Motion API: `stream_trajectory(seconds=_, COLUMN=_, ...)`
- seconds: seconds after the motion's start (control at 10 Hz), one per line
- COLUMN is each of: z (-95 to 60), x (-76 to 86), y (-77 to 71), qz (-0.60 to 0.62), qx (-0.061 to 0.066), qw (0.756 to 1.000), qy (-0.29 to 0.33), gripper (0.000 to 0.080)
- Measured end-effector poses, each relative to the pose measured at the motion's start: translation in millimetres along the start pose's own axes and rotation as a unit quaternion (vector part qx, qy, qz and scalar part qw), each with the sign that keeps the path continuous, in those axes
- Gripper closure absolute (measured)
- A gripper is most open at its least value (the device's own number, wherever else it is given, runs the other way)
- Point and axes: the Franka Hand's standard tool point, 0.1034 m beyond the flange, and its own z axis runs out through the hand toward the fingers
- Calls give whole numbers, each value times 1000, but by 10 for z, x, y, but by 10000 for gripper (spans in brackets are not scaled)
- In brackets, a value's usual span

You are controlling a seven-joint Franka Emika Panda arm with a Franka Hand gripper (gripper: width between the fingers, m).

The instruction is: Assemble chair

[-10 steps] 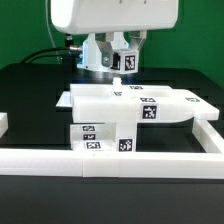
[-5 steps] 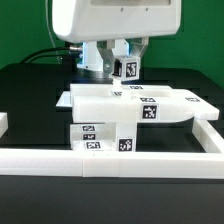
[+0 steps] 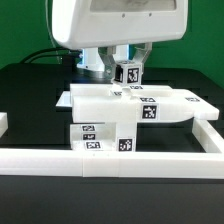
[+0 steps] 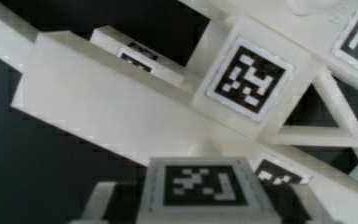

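The partly built chair point(image 3: 105, 98) lies in the middle of the black table: a flat white slab resting on tagged blocks point(image 3: 100, 136), with a tagged panel point(image 3: 185, 108) reaching toward the exterior view's right. Just above the slab's far edge, my gripper point(image 3: 127, 70) is shut on a small white tagged chair part point(image 3: 128, 73). In the wrist view this part point(image 4: 202, 185) sits between my fingers point(image 4: 108, 200), with its tag facing the camera. Below it are the slab point(image 4: 105, 95) and a tagged cut-out panel point(image 4: 247, 75).
A long low white border wall point(image 3: 110, 160) runs along the front and turns back at the exterior view's right point(image 3: 212, 135). Black cables point(image 3: 45, 55) lie at the back on the exterior view's left.
My arm has moved only slightly. The held tagged part has come slightly lower and shows more of its tag. The chair on the table has not moved.
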Motion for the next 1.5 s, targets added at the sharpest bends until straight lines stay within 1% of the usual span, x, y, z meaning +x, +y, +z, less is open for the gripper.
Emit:
stream_trajectory(seconds=0.3, z=89, x=-9, y=-22, qz=11, qx=3, qw=1000, qy=-6, gripper=522)
stream_trajectory(seconds=1.0, z=147, x=-13, y=-19, qz=14, qx=-1, qw=1000, qy=-4, gripper=523)
stream_trajectory(seconds=1.3, z=147, x=-13, y=-19, qz=14, qx=-1, qw=1000, qy=-4, gripper=523)
stream_trajectory(seconds=1.5, z=179, x=-15, y=-14, qz=15, qx=-5, qw=1000, qy=1, gripper=523)
